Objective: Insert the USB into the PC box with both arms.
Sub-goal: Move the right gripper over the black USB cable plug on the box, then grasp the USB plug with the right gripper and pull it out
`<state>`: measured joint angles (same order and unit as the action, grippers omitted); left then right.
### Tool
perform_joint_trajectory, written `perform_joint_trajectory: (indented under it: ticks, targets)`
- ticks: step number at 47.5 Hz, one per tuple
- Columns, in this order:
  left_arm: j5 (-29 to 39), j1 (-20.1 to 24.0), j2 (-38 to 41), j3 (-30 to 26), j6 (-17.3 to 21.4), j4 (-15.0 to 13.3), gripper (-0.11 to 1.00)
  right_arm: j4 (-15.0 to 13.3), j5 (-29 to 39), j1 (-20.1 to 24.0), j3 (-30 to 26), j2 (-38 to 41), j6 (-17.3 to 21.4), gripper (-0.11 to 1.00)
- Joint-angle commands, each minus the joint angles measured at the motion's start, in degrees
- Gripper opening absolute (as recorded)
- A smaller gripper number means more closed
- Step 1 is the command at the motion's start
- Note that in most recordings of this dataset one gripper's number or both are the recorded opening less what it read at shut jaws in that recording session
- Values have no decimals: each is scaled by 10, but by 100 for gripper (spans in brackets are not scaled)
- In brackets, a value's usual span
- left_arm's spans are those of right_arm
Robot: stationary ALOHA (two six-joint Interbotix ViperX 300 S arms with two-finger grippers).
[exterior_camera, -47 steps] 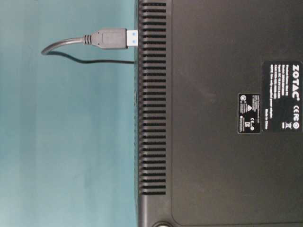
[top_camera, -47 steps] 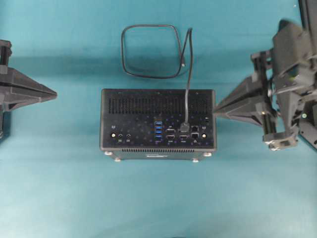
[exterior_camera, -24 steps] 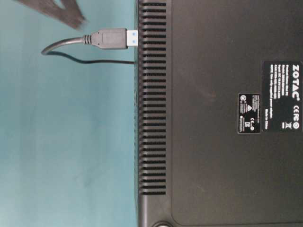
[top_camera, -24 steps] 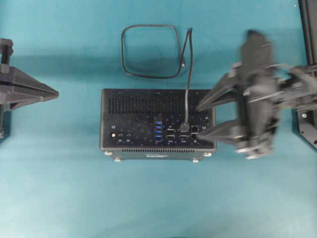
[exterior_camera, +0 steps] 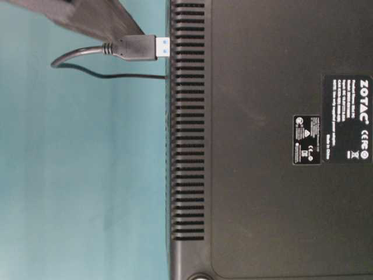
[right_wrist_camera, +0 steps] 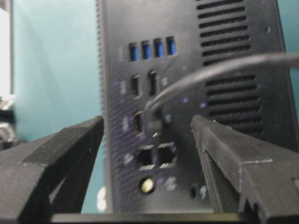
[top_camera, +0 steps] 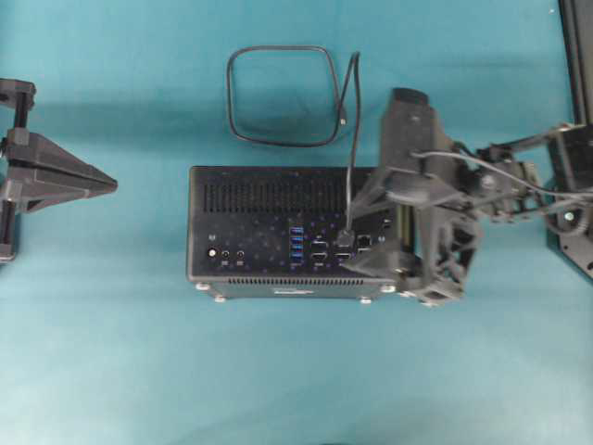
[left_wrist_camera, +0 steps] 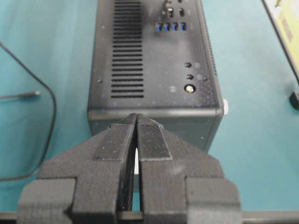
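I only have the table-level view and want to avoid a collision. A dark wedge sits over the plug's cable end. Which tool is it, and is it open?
Observer: The right tool, open; its fingers stand either side of the USB plug.
Operator: And the other?
Observer: The left tool is shut, pointing at the PC box from its left end, apart from it.
Operator: Which port?
Observer: One right of the blue ports, seen from overhead.
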<state>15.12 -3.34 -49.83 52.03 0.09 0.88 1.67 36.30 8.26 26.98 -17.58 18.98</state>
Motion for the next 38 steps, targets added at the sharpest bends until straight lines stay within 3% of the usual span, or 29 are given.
perform_joint_trajectory:
  ticks: [1, 15, 31, 38]
  targets:
    - [-2, -2, 2, -14, 0, 1, 0, 0, 2, -1, -25, 4, 2, 80]
    - [-3, -3, 3, -11, -1, 1, 0, -1, 15, -1, -33, 13, 0, 72]
    - [-4, -3, 3, -11, -1, 2, 0, -1, 18, -2, -34, 15, -2, 53]
    - [-5, -3, 3, -11, 0, 1, 0, -2, 15, -2, -34, 15, -2, 39]
